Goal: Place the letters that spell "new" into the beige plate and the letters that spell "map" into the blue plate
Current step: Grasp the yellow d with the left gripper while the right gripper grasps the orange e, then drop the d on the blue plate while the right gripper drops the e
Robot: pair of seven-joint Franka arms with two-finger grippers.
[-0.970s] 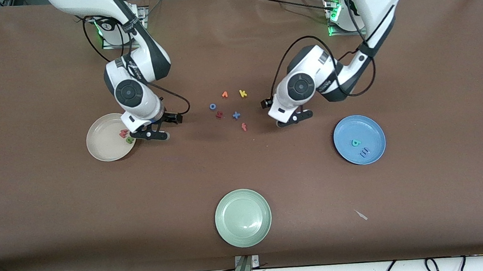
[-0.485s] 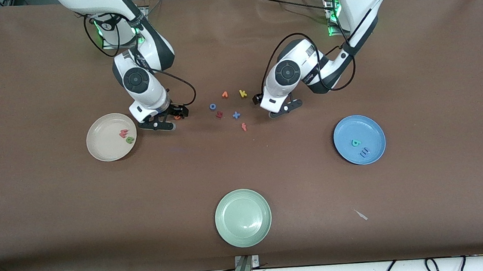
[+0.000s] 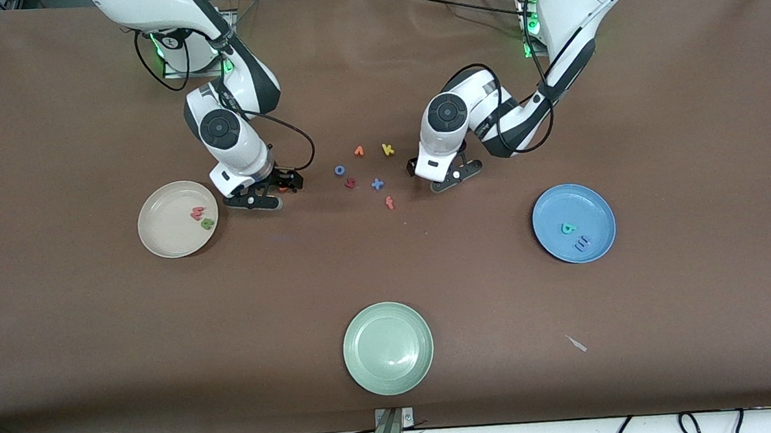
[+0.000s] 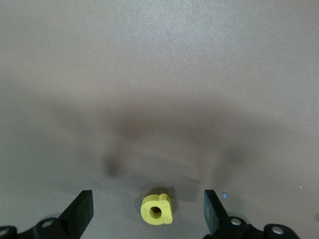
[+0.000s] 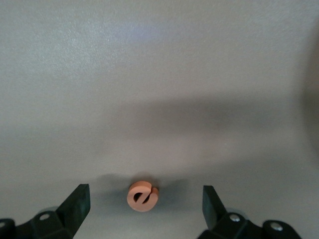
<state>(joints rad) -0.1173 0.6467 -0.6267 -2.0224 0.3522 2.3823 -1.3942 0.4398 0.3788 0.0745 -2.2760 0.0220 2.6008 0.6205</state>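
Note:
The orange e (image 5: 142,196) lies on the table between the spread fingers of my right gripper (image 5: 144,200), which is open and low beside the beige plate (image 3: 162,224). The pink-red w (image 3: 197,214) and the green n (image 3: 207,223) lie in that plate. My left gripper (image 4: 148,206) is open too, its fingers on either side of the yellow p (image 4: 157,209) on the table. The front view shows the right gripper (image 3: 267,195) and the left gripper (image 3: 448,176) flanking the loose letters. The blue plate (image 3: 588,207) holds the teal a (image 3: 568,228) and the blue m (image 3: 582,243).
Between the grippers lie an orange v-shaped letter (image 3: 358,151), a yellow k (image 3: 388,149), a blue o (image 3: 340,170), a dark red letter (image 3: 350,183), a blue cross-shaped letter (image 3: 377,184) and a red f (image 3: 390,203). A pale green plate (image 3: 387,348) sits near the front edge.
My right gripper has come down beside the beige plate and now straddles the e. My left gripper has shifted toward the letters and straddles the p.

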